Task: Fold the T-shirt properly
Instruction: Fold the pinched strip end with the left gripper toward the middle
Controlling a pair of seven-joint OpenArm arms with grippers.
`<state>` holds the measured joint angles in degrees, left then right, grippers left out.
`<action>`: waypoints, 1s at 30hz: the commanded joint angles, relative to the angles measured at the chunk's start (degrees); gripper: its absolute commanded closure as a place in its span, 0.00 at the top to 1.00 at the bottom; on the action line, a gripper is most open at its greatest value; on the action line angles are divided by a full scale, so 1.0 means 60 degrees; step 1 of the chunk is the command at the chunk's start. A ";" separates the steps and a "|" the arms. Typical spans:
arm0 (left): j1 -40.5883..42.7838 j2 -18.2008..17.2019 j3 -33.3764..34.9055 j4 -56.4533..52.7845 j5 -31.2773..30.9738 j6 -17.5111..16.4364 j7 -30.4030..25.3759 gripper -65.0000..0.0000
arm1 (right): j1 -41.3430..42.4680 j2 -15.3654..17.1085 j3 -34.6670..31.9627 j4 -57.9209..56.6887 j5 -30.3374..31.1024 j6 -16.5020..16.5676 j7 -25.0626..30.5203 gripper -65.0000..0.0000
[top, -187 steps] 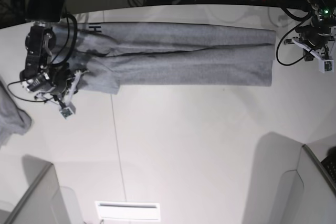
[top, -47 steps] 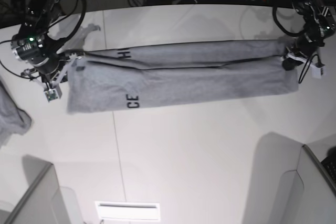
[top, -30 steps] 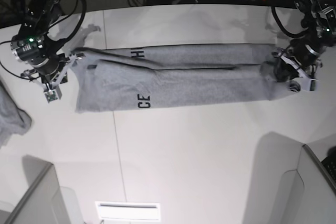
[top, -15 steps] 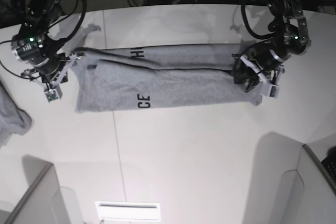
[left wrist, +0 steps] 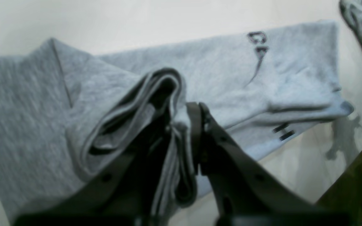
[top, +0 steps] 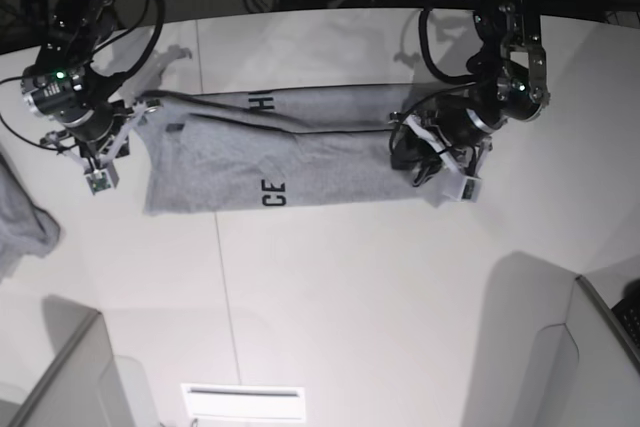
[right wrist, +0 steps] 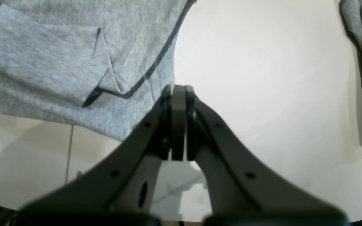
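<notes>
The T-shirt [top: 300,152] lay as a long narrow band across the surface [top: 350,287], running from nine o'clock toward three. The left hand [left wrist: 181,125] was clamped on the bunched hem end, several layers pinched between its jaws and lifted above the band, apparently so that end could be carried over toward the lettered end. The right hand [right wrist: 178,122] was clenched on nothing, just beside the shirt's nine o'clock edge, hovering clear above the table.
</notes>
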<state>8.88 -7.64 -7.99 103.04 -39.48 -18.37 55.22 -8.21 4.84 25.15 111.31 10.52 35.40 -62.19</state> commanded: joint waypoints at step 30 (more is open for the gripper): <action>-0.0287 0.0387 0.0562 0.0064 -0.0254 -0.0066 -0.0141 0.00 | 0.0100 0.0109 0.0036 0.0182 0.0085 -0.0017 0.0131 0.00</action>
<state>7.77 -5.26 -4.56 102.54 -39.48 -18.37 55.48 -8.21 4.84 25.15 111.31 10.52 35.40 -62.19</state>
